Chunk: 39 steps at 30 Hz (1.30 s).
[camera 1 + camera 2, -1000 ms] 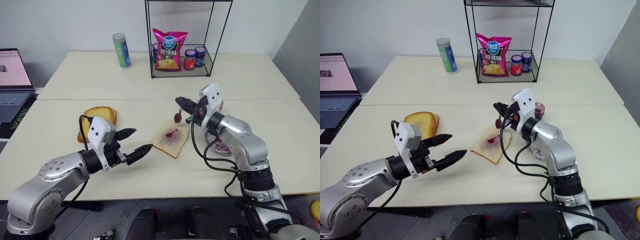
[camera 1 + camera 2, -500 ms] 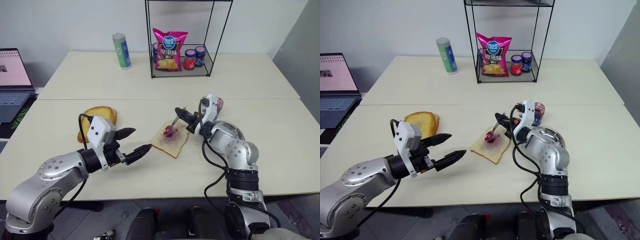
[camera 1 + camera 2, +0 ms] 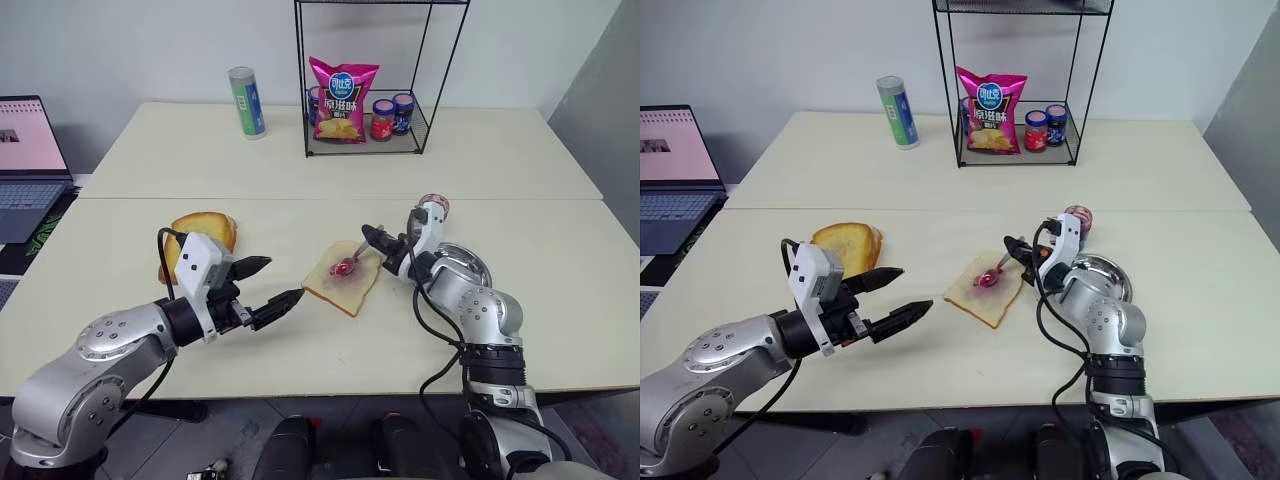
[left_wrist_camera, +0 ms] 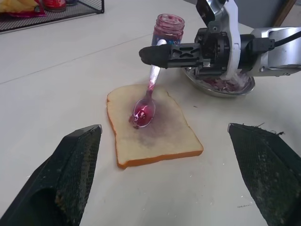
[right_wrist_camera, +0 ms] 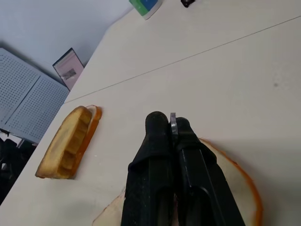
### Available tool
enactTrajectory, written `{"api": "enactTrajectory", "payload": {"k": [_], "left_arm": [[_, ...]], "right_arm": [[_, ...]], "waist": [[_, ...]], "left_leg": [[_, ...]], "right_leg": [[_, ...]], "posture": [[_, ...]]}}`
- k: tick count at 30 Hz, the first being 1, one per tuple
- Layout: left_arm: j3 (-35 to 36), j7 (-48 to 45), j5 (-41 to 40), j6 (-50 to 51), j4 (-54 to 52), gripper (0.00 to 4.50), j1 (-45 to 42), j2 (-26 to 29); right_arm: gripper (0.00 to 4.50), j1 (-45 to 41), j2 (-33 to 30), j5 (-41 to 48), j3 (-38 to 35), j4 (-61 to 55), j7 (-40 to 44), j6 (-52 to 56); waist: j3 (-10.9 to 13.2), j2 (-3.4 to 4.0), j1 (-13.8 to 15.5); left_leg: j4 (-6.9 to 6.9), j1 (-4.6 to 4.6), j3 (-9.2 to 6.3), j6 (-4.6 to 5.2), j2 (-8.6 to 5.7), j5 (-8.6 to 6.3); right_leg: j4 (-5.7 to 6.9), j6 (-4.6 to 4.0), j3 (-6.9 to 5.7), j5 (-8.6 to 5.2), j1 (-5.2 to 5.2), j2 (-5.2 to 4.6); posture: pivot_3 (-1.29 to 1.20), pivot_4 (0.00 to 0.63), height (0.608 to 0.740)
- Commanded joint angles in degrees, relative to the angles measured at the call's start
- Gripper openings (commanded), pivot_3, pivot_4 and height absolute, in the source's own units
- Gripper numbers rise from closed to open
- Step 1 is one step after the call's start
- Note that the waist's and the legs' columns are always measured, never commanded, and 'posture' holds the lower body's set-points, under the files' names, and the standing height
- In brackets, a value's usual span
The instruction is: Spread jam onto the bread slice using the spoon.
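Observation:
The bread slice (image 3: 342,280) lies flat near the table's middle, pale with a tan crust and a purple smear. My right gripper (image 3: 370,234) is shut on the handle of the spoon (image 4: 149,96). The spoon slants down, and its red-stained bowl rests on the smear at the slice's centre. In the right wrist view the fingers (image 5: 157,141) pinch the thin metal handle between them. The jam jar (image 3: 434,208) stands just behind my right wrist. Left of the slice, my left gripper (image 3: 284,279) hovers open with nothing in it.
A round metal plate (image 3: 472,264) with jam stains lies right of the bread. A golden toasted slice (image 3: 196,238) sits at the left. At the back stand a wire rack (image 3: 365,140) with a chip bag and small jars, and a can (image 3: 244,102). A laptop (image 3: 25,160) is at far left.
My right gripper has come down and rolled, bringing the spoon from above the slice until its bowl rests on the bread. My left gripper has stayed still.

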Motion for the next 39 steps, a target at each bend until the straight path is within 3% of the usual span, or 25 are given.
{"api": "enactTrajectory", "payload": {"k": [1, 9, 15, 20, 25, 30, 33, 39], "left_arm": [[-0.3, -0.6, 0.5, -0.9, 0.0, 4.5, -1.3, 0.7], [-1.2, -1.2, 1.1, -1.1, 1.1, 4.5, -2.6, 0.4], [-2.5, -2.2, 2.0, -1.4, 2.4, 4.5, -4.5, 0.7], [-4.8, -4.2, 2.6, -0.5, 4.0, 4.5, -9.5, 1.6], [-13.7, -7.9, 5.6, -1.5, 9.4, 4.5, -20.2, -0.8], [-20.8, -11.7, 7.5, -3.7, 14.6, 4.5, -30.2, -7.7], [-24.6, -15.0, 9.5, -5.5, 16.1, 4.5, -32.2, -9.9], [-34.2, -22.0, 21.0, -16.8, 23.0, 4.5, -31.7, -10.2]], "right_arm": [[0.05, 0.9, -2.3, 0.5, -2.3, -2.6, -1.9, 0.8], [0.05, -0.2, -2.5, 6.7, -5.0, -5.9, -3.7, 4.5], [0.05, -3.9, 2.0, 22.5, -12.6, -8.1, -8.8, 9.7], [0.05, -4.2, -1.1, 29.6, -14.1, -11.3, -11.7, 12.0], [0.05, -2.2, -8.0, 30.1, -14.9, -16.4, -13.1, 10.2], [0.05, 1.3, -14.9, 30.6, -18.1, -20.0, -15.2, 8.6], [0.05, 4.8, -17.4, 31.2, -21.0, -19.6, -16.2, 7.5], [0.05, 14.0, -19.3, 30.0, -24.5, -18.0, -15.2, 4.1]], "waist": [[0.0, 0.0, 0.0], [0.0, 0.0, -0.1], [0.0, 0.02, -0.2], [0.0, 0.02, -0.2], [0.0, 0.02, 0.0], [0.0, 0.02, -0.1], [0.0, 0.01, -0.2], [0.0, 0.02, -0.4]], "left_leg": [[0.0, 0.0, 0.0, 0.0, 0.0, 0.0], [-0.02, -0.03, -0.01, 0.0, 0.01, 0.0], [-0.03, -0.04, 0.0, 0.0, 0.05, 0.0], [-0.05, -0.06, 0.0, 0.0, 0.05, 0.0], [-0.03, -0.12, -0.01, 0.02, -0.04, 0.0], [-0.04, -0.15, 0.05, 0.03, -0.04, -0.01], [-0.05, -0.22, 0.03, 0.03, -0.01, -0.01], [-0.11, -0.14, 0.07, 0.05, 0.03, -0.02]], "right_leg": [[0.0, 0.0, 0.0, 0.0, 0.0, 0.0], [-0.02, 0.03, -0.01, 0.01, -0.01, 0.0], [0.05, 0.05, 0.0, 0.03, -0.08, 0.02], [0.02, 0.06, -0.02, 0.03, -0.09, 0.04], [-0.05, 0.12, -0.04, 0.04, -0.07, 0.04], [-0.06, 0.18, 0.01, 0.08, -0.1, 0.06], [-0.06, 0.19, 0.01, 0.07, -0.14, 0.08], [-0.01, 0.17, 0.08, 0.02, -0.14, 0.17]], "posture": [[0.0, 0.15, 0.74], [0.0, 0.15, 0.74], [0.0, 0.15, 0.74], [0.0, 0.15, 0.74], [0.0, 0.15, 0.74], [0.0, 0.15, 0.74], [0.0, 0.15, 0.74], [0.0, 0.15, 0.74]]}}
